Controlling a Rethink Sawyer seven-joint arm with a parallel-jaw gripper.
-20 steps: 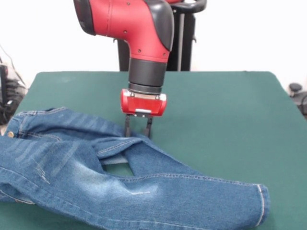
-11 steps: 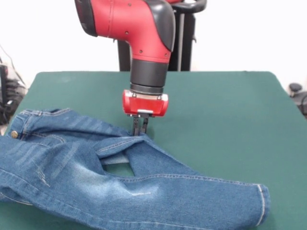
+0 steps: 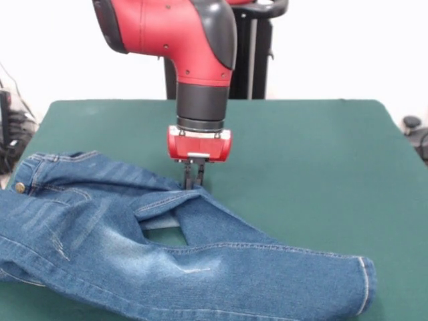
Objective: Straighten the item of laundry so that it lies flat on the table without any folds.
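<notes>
I've brought the tool shut: a second ago its fingers stood apart over the fold, and now they are pinched together on a denim edge of the jeans directly beneath it. Since the last look it has stayed in place, and the cloth has barely stirred. The jeans lie on the green bench, mostly in front of and below the tool, one leg folded across the other with a gap between. I judge the grasp is made; next I need to draw that fold outward.
</notes>
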